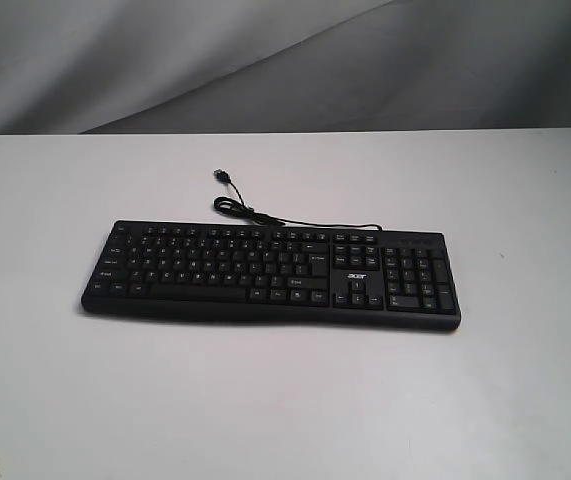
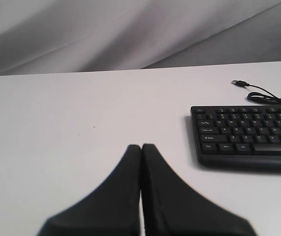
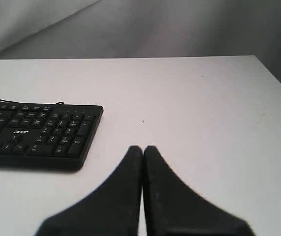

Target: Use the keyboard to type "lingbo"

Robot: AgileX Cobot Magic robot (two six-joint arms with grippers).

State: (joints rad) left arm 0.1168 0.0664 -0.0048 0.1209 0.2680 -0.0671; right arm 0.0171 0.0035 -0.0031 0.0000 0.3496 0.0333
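Observation:
The black keyboard [image 1: 270, 270] lies flat across the middle of the white table, number pad to the right, its thin USB cable [image 1: 255, 212] coiled behind it. Neither arm shows in the exterior view. In the left wrist view my left gripper [image 2: 141, 146] is shut with nothing in it, above bare table beside the keyboard's [image 2: 246, 135] Ctrl and Shift end. In the right wrist view my right gripper [image 3: 142, 147] is shut and empty too, off the number-pad end of the keyboard [image 3: 39, 132]. Both grippers are apart from the keyboard.
The white table [image 1: 285, 400] stretches wide in front of and beside the keyboard. Its right edge [image 3: 273, 73] shows in the right wrist view. A grey draped cloth [image 1: 265, 60] hangs behind the table's far edge.

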